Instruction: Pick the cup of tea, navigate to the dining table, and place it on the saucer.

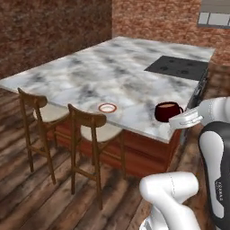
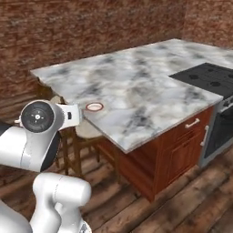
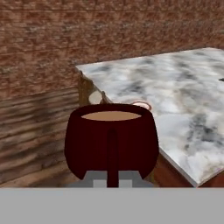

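Maroon round cup of tea (image 1: pixel 167 111) is clamped by its handle in the gripper (image 1: pixel 176 120); orange-rimmed saucer (image 1: pixel 107 108) lies beyond it on the marble dining table (image 1: pixel 103 72). No legible writing.

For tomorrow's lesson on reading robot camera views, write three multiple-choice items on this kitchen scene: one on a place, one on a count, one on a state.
1. Where is the saucer?
A. on the marble dining table near the chairs
B. on the cooktop
C. on the floor

2. How many wooden chairs stand at the table?
A. none
B. two
C. five

3. What is the cup of tea's state?
A. resting on the saucer
B. tipped over
C. held upright in the gripper

Answers: 1 A, it lies by the table's near edge; 2 B, two backs show side by side; 3 C, the gripper clamps its handle, with the tea level.
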